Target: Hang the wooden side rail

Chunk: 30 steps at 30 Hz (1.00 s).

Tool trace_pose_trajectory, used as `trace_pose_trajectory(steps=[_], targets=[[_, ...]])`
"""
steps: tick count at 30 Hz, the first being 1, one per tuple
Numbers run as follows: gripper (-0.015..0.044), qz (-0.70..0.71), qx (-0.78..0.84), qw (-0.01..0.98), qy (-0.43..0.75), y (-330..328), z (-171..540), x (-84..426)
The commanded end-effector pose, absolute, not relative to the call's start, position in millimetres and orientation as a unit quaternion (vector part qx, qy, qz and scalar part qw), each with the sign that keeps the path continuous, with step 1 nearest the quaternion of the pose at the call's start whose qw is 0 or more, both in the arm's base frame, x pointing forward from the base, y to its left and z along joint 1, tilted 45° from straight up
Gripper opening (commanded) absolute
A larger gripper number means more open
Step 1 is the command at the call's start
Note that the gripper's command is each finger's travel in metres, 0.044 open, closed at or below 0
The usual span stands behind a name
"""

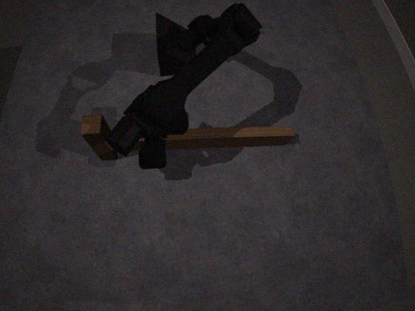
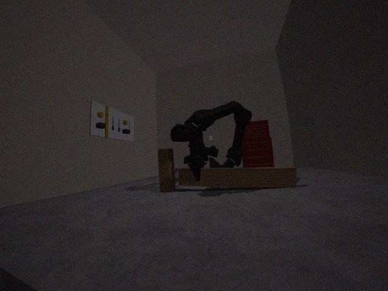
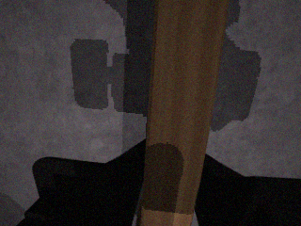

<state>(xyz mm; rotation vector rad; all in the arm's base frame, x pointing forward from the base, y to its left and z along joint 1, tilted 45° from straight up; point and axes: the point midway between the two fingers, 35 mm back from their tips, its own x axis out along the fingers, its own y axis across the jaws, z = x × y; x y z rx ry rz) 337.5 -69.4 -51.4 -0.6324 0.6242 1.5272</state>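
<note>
The wooden rail [image 1: 218, 142] [image 2: 250, 177] [image 3: 188, 71] lies lengthwise near floor height, its far end on the floor to the right. Its post-side end looks very slightly raised in the exterior view. My gripper [image 2: 197, 175] [image 3: 166, 145] is shut on the rail near that end, with a finger on each side. The headboard post [image 1: 104, 147] [image 2: 165, 170] stands upright at the left. A narrow gap shows between post and rail end in the exterior view. The arm hides the rail end in the top view. Hooks, pins and slot cannot be made out.
The arm [image 1: 207, 60] [image 2: 216, 116] reaches over the rail from its base behind it. A red drawer cabinet [image 2: 258, 143] stands in the background. A tool board [image 2: 116, 122] hangs on the left wall. The scene is dim, with arm shadows around the rail.
</note>
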Motion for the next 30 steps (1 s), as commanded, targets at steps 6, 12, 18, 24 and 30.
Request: trace_pose_trajectory(steps=[6, 12, 18, 24, 30], targets=[[0.0000, 0.663, -0.283, 0.637, 0.273, -76.6, -49.9, 340.3], [0.0000, 0.663, -0.283, 0.637, 0.273, -77.3, -49.9, 340.8], [0.0000, 0.663, -0.283, 0.637, 0.273, -78.0, -49.9, 341.2], [0.0000, 0.663, -0.283, 0.637, 0.273, -78.5, -50.3, 340.8], [0.0000, 0.663, -0.283, 0.637, 0.273, -78.6, -51.2, 340.1]])
